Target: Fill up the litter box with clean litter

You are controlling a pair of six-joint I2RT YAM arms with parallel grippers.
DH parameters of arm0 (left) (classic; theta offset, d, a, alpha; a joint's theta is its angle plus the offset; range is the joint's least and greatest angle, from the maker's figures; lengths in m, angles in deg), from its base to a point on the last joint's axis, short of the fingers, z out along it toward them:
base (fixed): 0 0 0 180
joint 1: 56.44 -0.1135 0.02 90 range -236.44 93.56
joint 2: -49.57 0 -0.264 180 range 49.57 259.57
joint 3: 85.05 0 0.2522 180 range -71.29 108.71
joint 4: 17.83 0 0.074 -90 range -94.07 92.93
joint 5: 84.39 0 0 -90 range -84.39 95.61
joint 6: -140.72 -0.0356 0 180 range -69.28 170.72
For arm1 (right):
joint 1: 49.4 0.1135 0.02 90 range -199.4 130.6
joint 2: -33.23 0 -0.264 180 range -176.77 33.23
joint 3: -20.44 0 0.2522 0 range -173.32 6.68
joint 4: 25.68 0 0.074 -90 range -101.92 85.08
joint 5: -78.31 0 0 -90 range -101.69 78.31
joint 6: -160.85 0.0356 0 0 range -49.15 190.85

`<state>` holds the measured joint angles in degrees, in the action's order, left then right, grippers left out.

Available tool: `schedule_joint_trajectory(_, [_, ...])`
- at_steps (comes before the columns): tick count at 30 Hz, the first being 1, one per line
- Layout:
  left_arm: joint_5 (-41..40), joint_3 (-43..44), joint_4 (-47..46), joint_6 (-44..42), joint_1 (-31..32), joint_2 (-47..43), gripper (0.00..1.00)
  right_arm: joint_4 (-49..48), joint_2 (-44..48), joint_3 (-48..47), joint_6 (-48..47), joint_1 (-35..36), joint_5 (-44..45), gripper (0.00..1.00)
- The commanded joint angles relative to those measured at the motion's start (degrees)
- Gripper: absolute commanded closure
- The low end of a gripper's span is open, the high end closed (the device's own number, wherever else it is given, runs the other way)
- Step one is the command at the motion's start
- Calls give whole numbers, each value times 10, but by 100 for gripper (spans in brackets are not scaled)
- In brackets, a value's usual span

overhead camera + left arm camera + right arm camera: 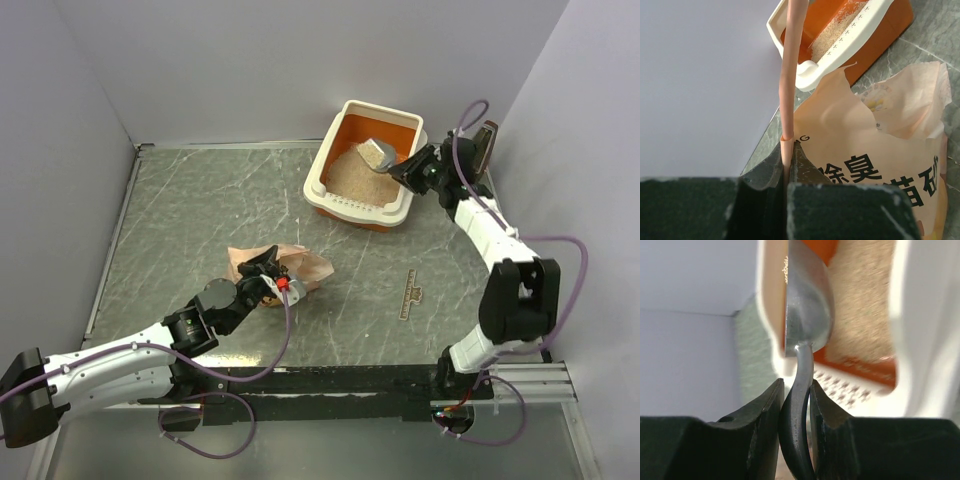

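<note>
Top external: my right jaws clamp the scoop (378, 153) over the litter box (358, 206); left jaws pinch the bag (305, 262), well apart.

The table (200, 220) is a dark grey-green slab with pale veins running across it like marble, edged by a thin metal trim on its left and far sides. Three things lie on it. The litter box (352, 207) sits at the far right, cream-white outside. A crumpled peach-pink bag (305, 263) lies left of centre, well apart from the box. A small pale notched strip (410, 294) lies flat on the right, alone. A black rail (350, 378) runs along the near edge.
</note>
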<state>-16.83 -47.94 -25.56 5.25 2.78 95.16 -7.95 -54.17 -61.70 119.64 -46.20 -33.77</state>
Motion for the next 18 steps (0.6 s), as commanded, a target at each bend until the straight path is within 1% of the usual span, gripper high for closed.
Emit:
schedule_joint_trajectory(1, [10,6,-50,-8,8,-15,99,109,-63,-105,-128,8,66,100])
schedule_joint_trajectory(2, [11,6,-50,-8,8,-14,99,134,-73,-145,-150,13,97,100])
schedule_joint_trajectory(3, [11,6,-49,-8,7,-13,99,173,-94,-165,-190,17,114,100])
schedule_joint_trajectory(4, [12,6,-48,-8,8,-13,99,191,-101,-182,-207,23,130,100])
schedule_joint_trajectory(5, [12,6,-48,-7,8,-12,99,205,-106,-208,-226,39,171,100])
schedule_joint_trajectory(6, [13,6,-47,-7,7,-10,99,216,-112,-220,-262,47,193,100])
schedule_joint_trajectory(7, [13,6,-47,-7,7,-10,99,237,-115,-238,-279,69,215,100])
schedule_joint_trajectory(8, [13,6,-48,-7,7,-10,99,242,-117,-245,-310,79,267,100])
schedule_joint_trajectory(9, [13,6,-48,-8,7,-10,99,249,-116,-251,-325,91,290,100])
schedule_joint_trajectory(11, [13,6,-50,-6,8,-9,99,251,-115,-265,-358,125,332,100])
schedule_joint_trajectory(12, [13,6,-50,-7,7,-8,99,250,-114,-270,-392,139,376,100])
schedule_joint_trajectory(13, [13,6,-49,-7,7,-8,99,243,-113,-274,-411,152,396,100])
schedule_joint_trajectory(14, [13,6,-49,-8,8,-8,99,238,-113,-276,-450,178,415,100])
schedule_joint_trajectory(15, [13,6,-49,-7,7,-8,99,233,-111,-278,-472,190,467,100])
schedule_joint_trajectory(18, [13,6,-49,-6,7,-7,99,192,-117,-275,-572,246,555,100])
